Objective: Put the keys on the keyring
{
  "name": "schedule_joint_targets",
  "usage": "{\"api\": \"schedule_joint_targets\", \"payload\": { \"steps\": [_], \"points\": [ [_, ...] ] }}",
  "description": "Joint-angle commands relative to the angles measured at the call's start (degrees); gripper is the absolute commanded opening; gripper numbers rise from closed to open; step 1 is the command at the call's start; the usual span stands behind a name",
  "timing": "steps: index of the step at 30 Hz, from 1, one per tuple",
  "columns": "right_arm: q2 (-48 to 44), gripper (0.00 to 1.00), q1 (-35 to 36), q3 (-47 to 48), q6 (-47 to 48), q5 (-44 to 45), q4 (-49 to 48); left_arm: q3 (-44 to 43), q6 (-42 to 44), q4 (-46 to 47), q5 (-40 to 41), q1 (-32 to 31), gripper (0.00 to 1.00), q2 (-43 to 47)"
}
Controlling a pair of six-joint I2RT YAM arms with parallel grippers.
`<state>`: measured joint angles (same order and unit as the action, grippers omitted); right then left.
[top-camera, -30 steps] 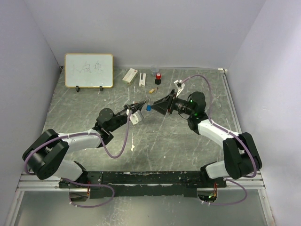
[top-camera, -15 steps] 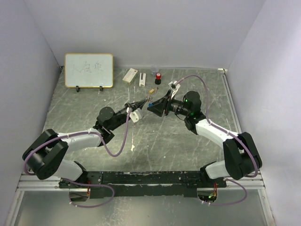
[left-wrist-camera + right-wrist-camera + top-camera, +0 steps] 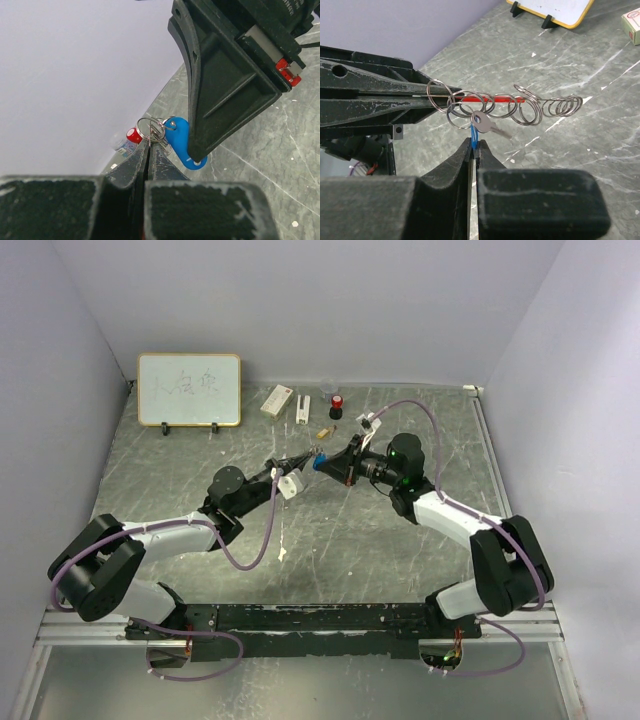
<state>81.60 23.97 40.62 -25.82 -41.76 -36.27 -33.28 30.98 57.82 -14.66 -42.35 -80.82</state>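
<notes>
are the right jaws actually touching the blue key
Touching. In the right wrist view the right gripper has its jaws shut on the blue key, with the blue head pinched edge-on between them and no gap on either side.

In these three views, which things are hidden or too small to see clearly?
Top view: the keyring is too small; whether the blue key is threaded cannot be told.
Left wrist view: the right hand covers part of the blue key.
Right wrist view: its fingers hide most of the blue head; the tan-gold key is outside the frame.
</notes>
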Motion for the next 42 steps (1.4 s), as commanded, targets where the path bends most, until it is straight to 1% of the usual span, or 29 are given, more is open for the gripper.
{"api": "schedule_joint_targets", "payload": {
  "steps": [1, 8, 13, 21, 33, 42],
  "points": [
    [-2.28, 0.0, 0.12, 0.05, 1.19, 1.59, -0.28, -2.05, -0.74, 1.49, 2.11, -0.46, 0.07, 0.05],
    [-6.99, 0.0, 0.18, -1.07, 3.3, 3.45, 4.24, -2.35, -1.7, 0.98, 6.55, -0.46, 0.07, -0.55],
    [-9.3, 0.0, 0.14, -0.7, 5.37, 4.48, 8.77, -2.63, -2.54, 1.12, 7.62, -0.53, 0.07, -0.9],
    [-9.94, 0.0, 0.12, 4.86, 11.03, 8.35, 22.97, -2.14, -3.35, 2.12, 8.28, -0.49, 0.07, -1.14],
    [-12.6, 0.0, 0.12, 6.88, 12.7, 12.37, 28.69, -1.76, -4.62, 2.98, 11.59, -0.46, 0.07, -2.42],
    [-12.62, 0.0, 0.16, 12.33, 15.28, 15.1, 35.14, -0.3, -7.1, 5.75, 13.26, -0.48, 0.07, -4.44]
  ]
}}
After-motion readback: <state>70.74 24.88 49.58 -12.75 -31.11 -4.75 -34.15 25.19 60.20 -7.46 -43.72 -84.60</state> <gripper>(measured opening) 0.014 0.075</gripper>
